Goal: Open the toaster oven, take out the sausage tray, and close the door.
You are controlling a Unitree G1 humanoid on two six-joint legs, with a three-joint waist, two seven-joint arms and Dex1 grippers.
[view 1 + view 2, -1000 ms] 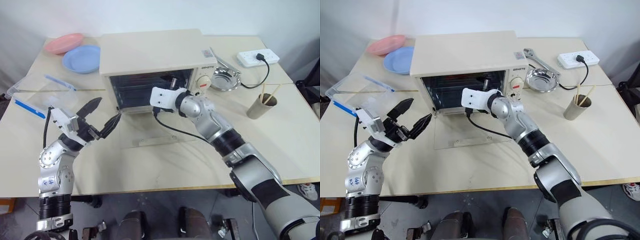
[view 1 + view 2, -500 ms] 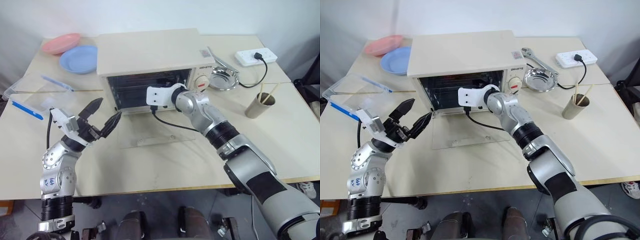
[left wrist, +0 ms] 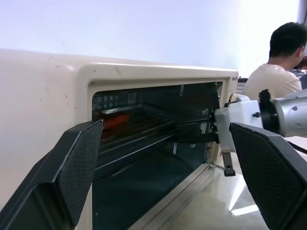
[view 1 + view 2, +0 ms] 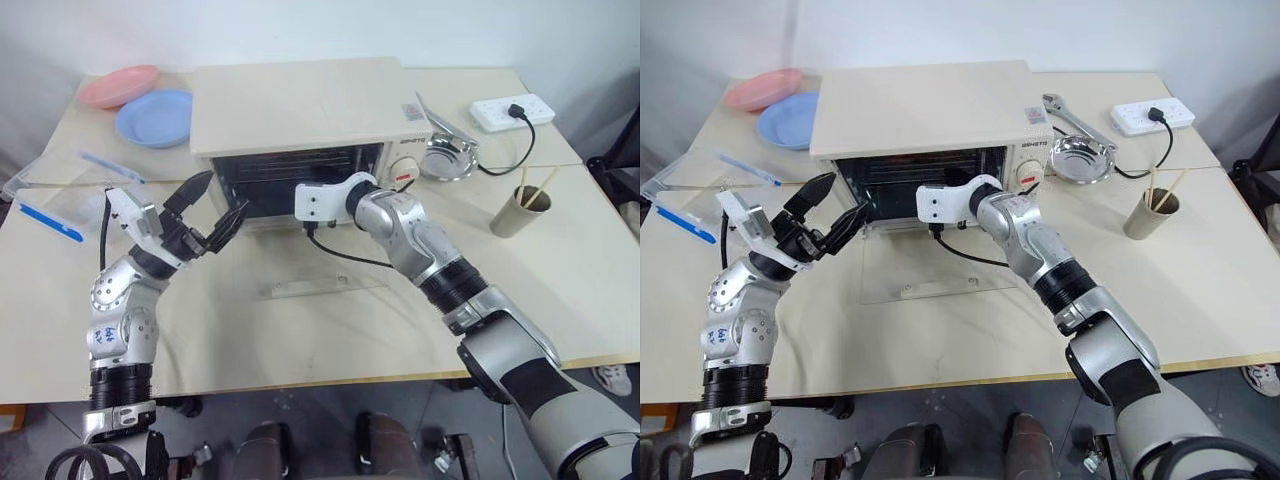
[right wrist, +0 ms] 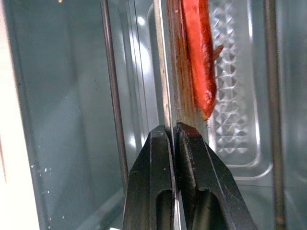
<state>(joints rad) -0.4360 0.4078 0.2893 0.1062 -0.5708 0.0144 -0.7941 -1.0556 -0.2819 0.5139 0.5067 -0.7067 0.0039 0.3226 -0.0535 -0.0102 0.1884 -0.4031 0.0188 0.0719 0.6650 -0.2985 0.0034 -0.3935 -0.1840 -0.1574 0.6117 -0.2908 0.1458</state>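
The cream-white toaster oven (image 4: pixel 300 100) stands at the back of the table with its glass door (image 4: pixel 325 285) folded down flat on the tabletop. Inside, the ribbed metal sausage tray (image 5: pixel 235 96) carries one red sausage (image 5: pixel 199 57). My right gripper (image 5: pixel 172 129) reaches into the oven cavity, shut on the tray's front rim. My left gripper (image 4: pixel 222 195) hangs open at the left front corner of the oven, touching nothing. From the left wrist view the sausage (image 3: pixel 115 120) shows on the rack.
Pink plate (image 4: pixel 122 86) and blue plate (image 4: pixel 155 104) lie back left. A clear plastic container (image 4: pixel 60 190) sits at the left edge. Steel bowl (image 4: pixel 450 157), wrench (image 4: pixel 1070 115), power strip (image 4: pixel 515 110) and a cup with chopsticks (image 4: pixel 522 210) are on the right. A person (image 3: pixel 273 67) sits beyond.
My right gripper's fingers have closed onto the tray's rim inside the oven. My left gripper has risen and come closer to the oven's left front, still open.
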